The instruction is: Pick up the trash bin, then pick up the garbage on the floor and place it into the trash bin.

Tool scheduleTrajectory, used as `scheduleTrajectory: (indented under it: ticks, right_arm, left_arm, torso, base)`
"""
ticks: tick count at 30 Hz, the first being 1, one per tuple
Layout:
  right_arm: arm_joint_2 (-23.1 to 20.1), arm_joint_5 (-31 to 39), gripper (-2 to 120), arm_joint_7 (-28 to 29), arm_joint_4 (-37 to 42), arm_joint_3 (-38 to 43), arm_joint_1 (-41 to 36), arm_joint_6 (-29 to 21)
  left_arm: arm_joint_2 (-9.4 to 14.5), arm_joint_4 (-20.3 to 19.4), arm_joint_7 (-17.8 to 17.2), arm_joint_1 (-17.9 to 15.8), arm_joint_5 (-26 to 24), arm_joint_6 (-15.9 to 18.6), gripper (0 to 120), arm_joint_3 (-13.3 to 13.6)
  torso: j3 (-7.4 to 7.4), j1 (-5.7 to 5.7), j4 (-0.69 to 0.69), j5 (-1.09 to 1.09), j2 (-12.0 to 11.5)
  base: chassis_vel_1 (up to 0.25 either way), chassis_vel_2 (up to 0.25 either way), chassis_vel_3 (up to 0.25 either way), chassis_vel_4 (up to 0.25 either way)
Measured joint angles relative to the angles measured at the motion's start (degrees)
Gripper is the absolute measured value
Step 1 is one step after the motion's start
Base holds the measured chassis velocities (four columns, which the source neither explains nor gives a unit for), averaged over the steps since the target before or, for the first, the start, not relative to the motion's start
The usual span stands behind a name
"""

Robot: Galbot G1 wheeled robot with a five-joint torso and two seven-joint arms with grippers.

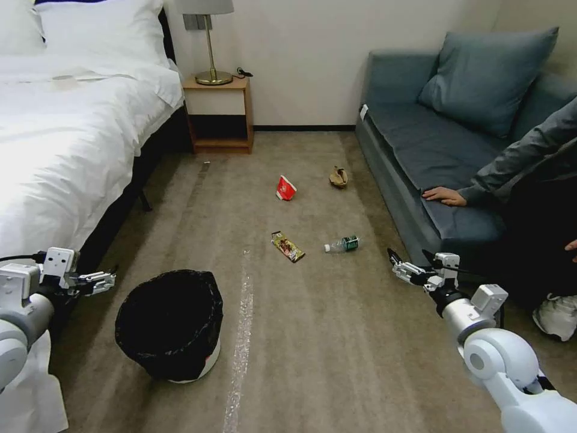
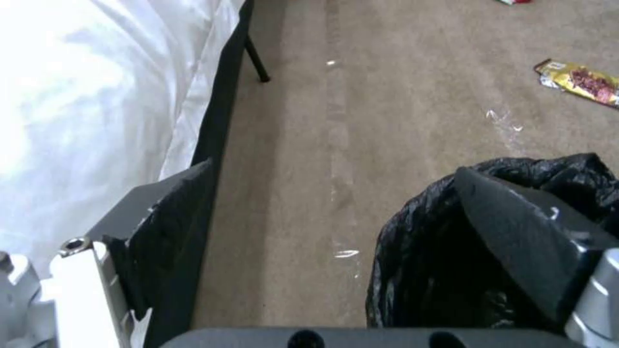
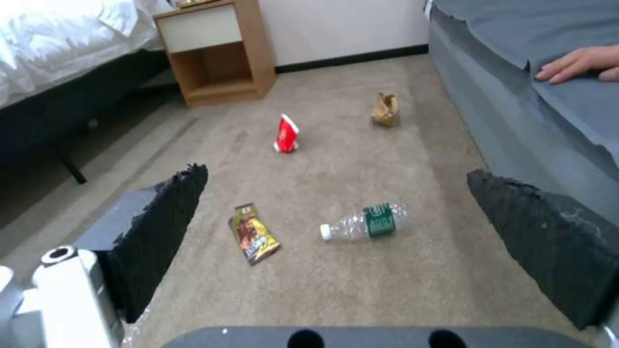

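Trash bin (image 1: 170, 328), black-lined, stands on the carpet near the bed (image 1: 66, 138), with the left hand (image 1: 103, 281) just beside it, fingers apart. Beyond lie a red carton (image 1: 285, 188), brown paper wad (image 1: 338, 177), snack wrapper (image 1: 287, 246) and bottle (image 1: 342, 244). Near the sofa (image 1: 421, 150), the right hand (image 1: 415, 260) hovers, fingers spread.

Lying underfoot, beige carpet (image 1: 312, 337); standing at ten o'clock, white bed (image 1: 66, 132); at twelve, wooden nightstand (image 1: 219, 114) bearing brass lamp (image 1: 211, 42); at two, blue sofa (image 1: 445, 138).
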Motion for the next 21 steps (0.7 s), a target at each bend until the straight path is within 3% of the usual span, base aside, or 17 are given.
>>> scheduleTrajectory:
  ticks: [16, 21]
  right_arm:
    - [0.0, -0.5, 100, -0.2, 0.2, 0.2, -0.4, 0.1]
    - [-0.2, -0.4, 100, -0.2, 0.6, 0.6, -0.7, 0.0]
  left_arm:
    - [-0.5, -0.9, 0.1, 1.2, 0.8, 0.5, 100, -0.1]
    - [-0.7, -1.0, -0.8, 1.2, 0.8, 3.1, 100, 0.0]
  torso:
    - [0.00, 0.00, 0.00, 0.00, 0.0]
    - [0.00, 0.00, -0.01, 0.00, 0.0]
  base:
    - [0.000, 0.000, 0.000, 0.000]
    - [0.000, 0.000, 0.000, 0.000]
